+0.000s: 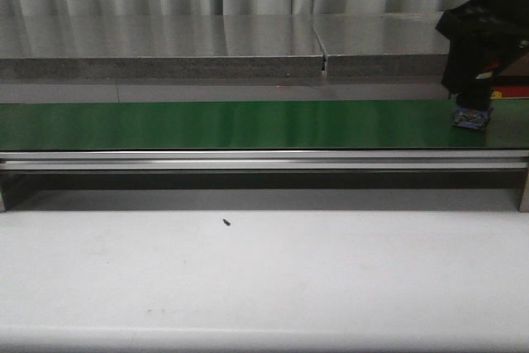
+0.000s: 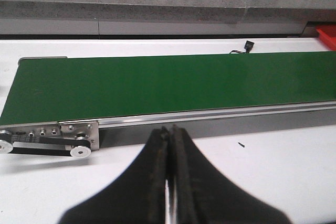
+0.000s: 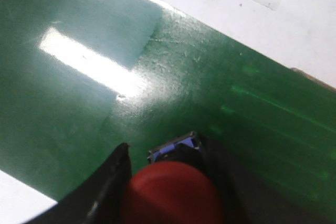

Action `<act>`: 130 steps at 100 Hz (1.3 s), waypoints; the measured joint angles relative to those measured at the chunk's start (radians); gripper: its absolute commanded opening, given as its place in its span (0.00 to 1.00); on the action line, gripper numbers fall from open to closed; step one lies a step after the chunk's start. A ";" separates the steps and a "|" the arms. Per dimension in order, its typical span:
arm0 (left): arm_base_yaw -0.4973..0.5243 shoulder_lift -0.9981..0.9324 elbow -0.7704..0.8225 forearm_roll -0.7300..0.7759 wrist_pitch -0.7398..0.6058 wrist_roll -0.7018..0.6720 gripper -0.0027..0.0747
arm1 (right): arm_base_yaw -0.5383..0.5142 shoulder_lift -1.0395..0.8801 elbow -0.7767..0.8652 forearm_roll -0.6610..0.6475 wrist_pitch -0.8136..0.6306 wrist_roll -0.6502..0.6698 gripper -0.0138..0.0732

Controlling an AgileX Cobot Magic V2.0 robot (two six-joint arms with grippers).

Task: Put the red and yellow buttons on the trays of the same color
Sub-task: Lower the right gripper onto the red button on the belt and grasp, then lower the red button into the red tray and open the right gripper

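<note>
My right gripper (image 1: 473, 107) is at the right end of the green conveyor belt (image 1: 248, 125), shut on a red button (image 3: 173, 192). The button's red domed cap fills the space between the two black fingers. Its dark base with blue trim (image 1: 473, 118) sits on or just above the belt. My left gripper (image 2: 169, 130) is shut and empty, hovering over the white table just in front of the belt's left end. A corner of a red tray (image 2: 328, 36) shows beyond the belt's far right. No yellow button or yellow tray is clearly in view.
The belt has an aluminium side rail (image 1: 248, 159) and a drive pulley block (image 2: 79, 137) at its left end. A small black speck (image 1: 226, 222) lies on the white table. A grey shelf (image 1: 165, 47) runs behind the belt. A black cable end (image 2: 247, 48) lies past the belt.
</note>
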 measured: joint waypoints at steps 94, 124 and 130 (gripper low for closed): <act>0.000 0.000 0.000 0.000 0.000 0.000 0.01 | -0.526 0.234 -0.323 -0.009 0.024 0.208 0.31; 0.000 0.000 0.000 0.000 0.000 0.000 0.01 | -0.526 0.401 -0.489 -0.002 0.032 0.211 0.31; 0.000 0.000 0.000 0.000 0.000 0.000 0.01 | -0.526 0.423 -0.511 0.007 0.033 0.211 0.31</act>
